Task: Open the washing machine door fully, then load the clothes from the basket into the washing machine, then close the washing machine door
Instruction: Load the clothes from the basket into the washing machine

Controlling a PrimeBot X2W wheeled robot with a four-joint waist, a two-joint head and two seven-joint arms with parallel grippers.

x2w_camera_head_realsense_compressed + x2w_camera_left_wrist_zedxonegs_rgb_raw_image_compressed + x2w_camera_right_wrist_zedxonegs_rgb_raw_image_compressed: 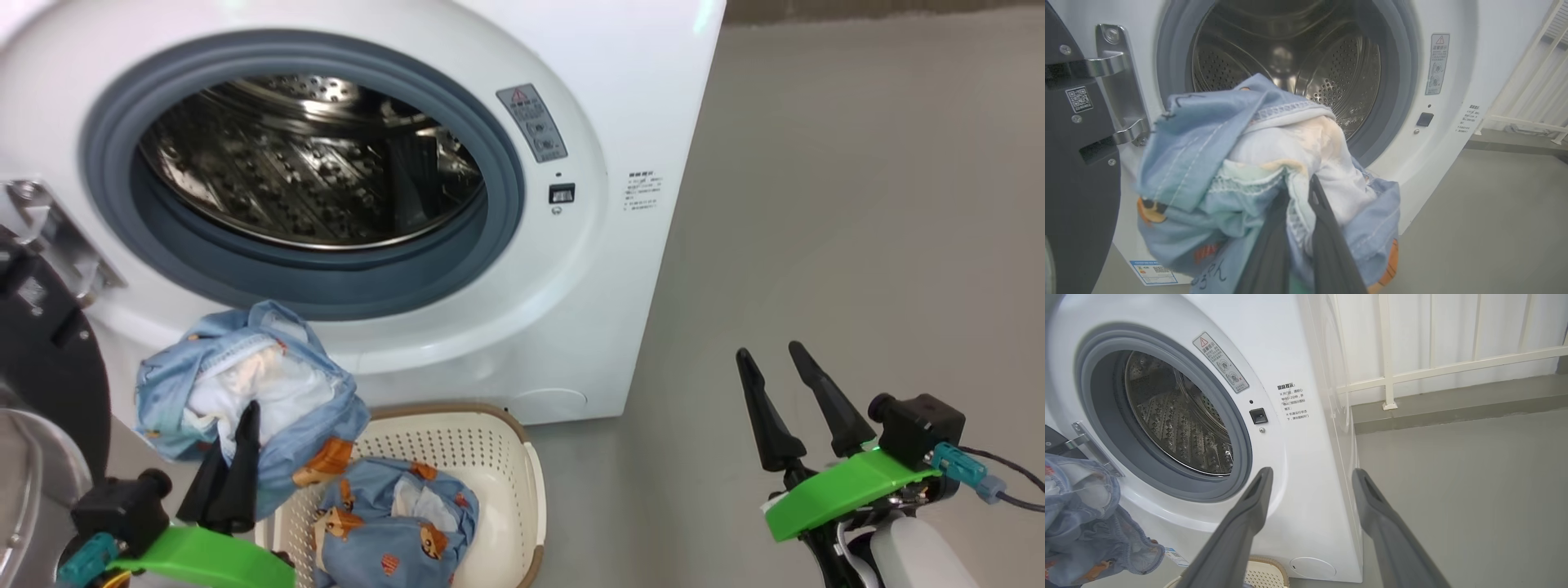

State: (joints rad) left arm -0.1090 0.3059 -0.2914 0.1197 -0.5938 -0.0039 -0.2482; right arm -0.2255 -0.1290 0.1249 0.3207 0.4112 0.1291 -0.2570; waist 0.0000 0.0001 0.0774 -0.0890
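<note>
The washing machine (620, 122) stands with its steel drum (310, 163) exposed. Its black-ringed door (49, 367) hangs swung out at the left edge. My left gripper (245, 416) is shut on a light blue bear-print garment (245, 384), which hangs lifted in front of the drum's lower rim, above the basket. In the left wrist view that garment (1241, 163) bunches around the gripper (1300, 194). A second garment (392, 523) lies in the cream basket (490, 433) on the floor. My right gripper (780, 355) is open and empty, off to the right of the machine.
The metal door hinge (1122, 81) sits left of the drum opening. A white railing (1388, 355) runs behind the machine's right side. Grey floor (857, 245) stretches to the right of the machine.
</note>
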